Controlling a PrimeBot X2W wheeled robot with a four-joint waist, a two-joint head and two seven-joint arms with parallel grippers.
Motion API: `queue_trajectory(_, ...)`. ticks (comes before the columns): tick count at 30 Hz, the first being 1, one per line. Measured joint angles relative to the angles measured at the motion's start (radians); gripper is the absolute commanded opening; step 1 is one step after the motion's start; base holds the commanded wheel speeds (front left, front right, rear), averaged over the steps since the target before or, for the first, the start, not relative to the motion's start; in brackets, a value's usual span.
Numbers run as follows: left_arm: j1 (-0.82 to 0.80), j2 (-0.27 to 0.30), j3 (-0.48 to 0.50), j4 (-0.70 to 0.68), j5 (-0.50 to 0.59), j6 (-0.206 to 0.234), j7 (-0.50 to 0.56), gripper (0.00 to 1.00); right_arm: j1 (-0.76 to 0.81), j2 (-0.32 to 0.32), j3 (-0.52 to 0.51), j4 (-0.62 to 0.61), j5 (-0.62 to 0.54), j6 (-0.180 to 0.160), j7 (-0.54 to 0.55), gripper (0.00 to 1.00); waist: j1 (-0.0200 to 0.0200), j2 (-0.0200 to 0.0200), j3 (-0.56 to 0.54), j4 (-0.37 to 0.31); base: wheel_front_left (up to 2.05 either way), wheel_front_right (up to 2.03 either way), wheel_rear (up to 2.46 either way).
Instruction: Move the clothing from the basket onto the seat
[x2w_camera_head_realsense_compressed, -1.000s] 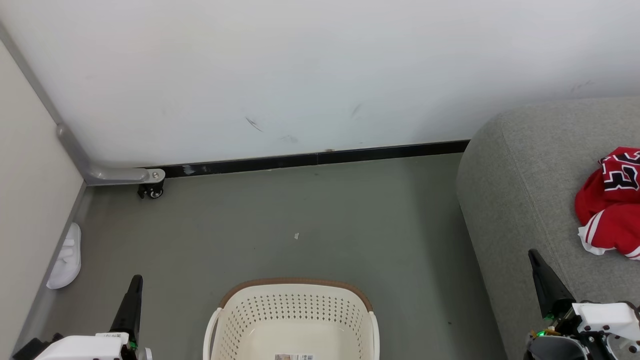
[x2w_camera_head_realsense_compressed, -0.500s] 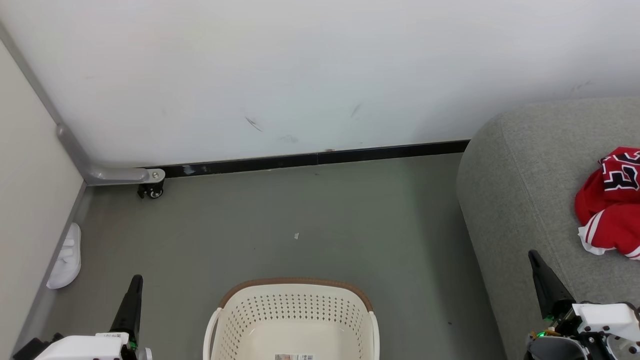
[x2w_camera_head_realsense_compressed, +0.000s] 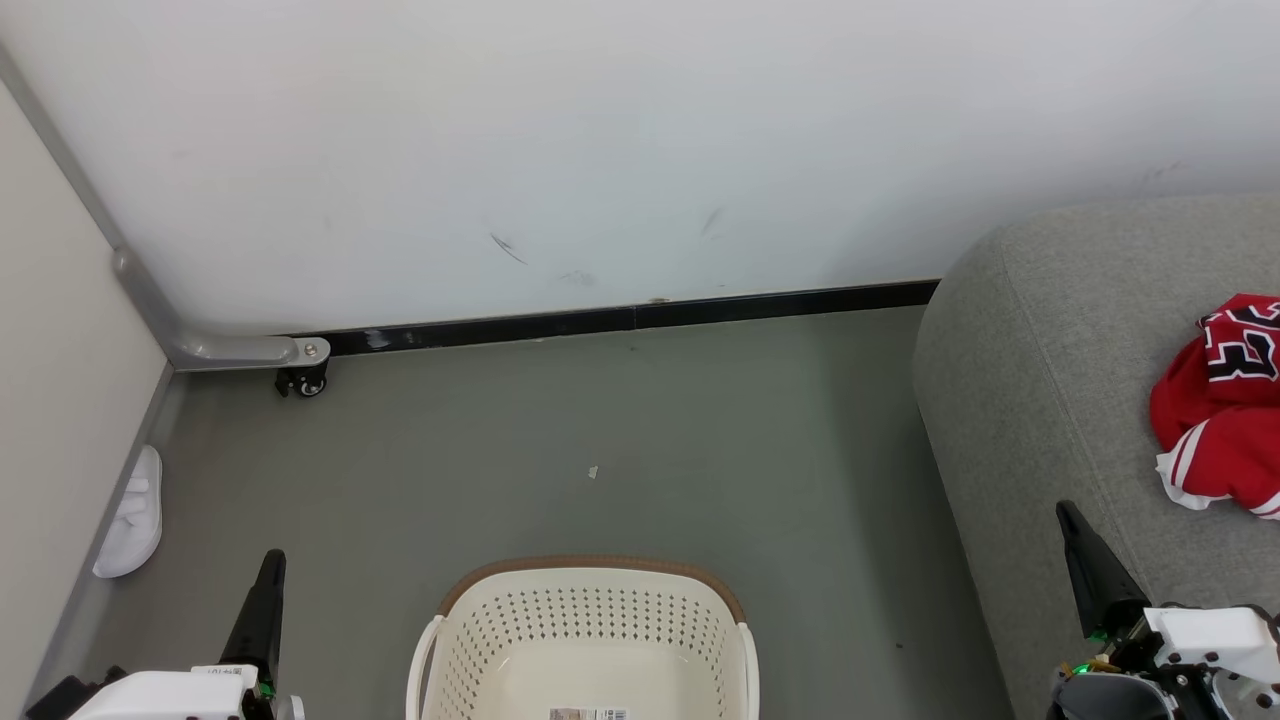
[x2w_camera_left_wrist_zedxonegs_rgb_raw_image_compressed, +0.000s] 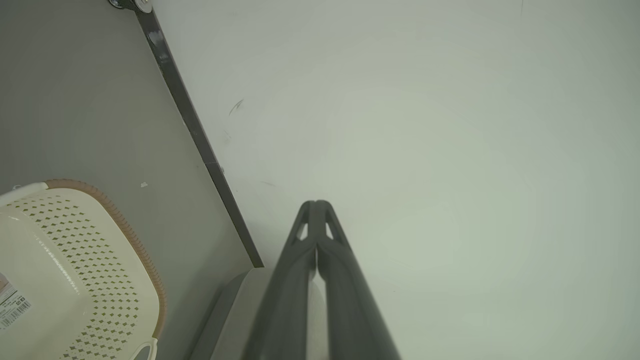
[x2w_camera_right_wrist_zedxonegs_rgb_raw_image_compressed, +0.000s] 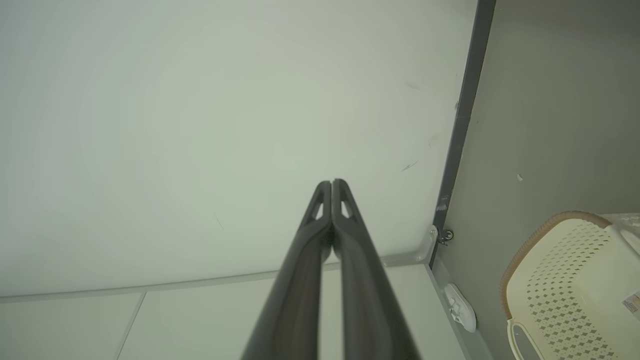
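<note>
Left of the cream-white holey plastic basket (x2w_camera_head_realsense_compressed: 590, 566), the left tool (x2w_camera_head_realsense_compressed: 272, 556) has its dark fingers pressed together, empty. Right of the basket, the right tool (x2w_camera_head_realsense_compressed: 1064, 506) is closed too, by the big grey fabric seat (x2w_camera_head_realsense_compressed: 1040, 400) where red-and-white soft clothing (x2w_camera_head_realsense_compressed: 1220, 420) lies.

Home-style room, looks like a staged set more than a lived-in house. Home cues: grey upholstered seat (x2w_camera_head_realsense_compressed: 1050, 400) with red clothing (x2w_camera_head_realsense_compressed: 1215, 430) on it, laundry basket (x2w_camera_head_realsense_compressed: 590, 572) on the floor (x2w_camera_head_realsense_compressed: 720, 450), white slipper (x2w_camera_head_realsense_compressed: 135, 515) by the side panel (x2w_camera_head_realsense_compressed: 60, 400). Set cues: bare scuffed white wall (x2w_camera_head_realsense_compressed: 600, 150), black baseboard (x2w_camera_head_realsense_compressed: 640, 318), panel on a metal foot (x2w_camera_head_realsense_compressed: 240, 350) with a caster wheel (x2w_camera_head_realsense_compressed: 303, 382).
</note>
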Motion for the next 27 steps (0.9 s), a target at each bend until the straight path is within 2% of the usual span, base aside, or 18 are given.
queue_trajectory(27, 0.0, 0.0, 0.0, 0.0, -0.003, 0.0, 0.0, 0.0, 0.0, 0.004, -0.008, 0.002, 0.0, 0.0, 0.004, 0.0, -0.0001, 0.0, 0.0, 0.0, 0.0, 0.0, 0.0)
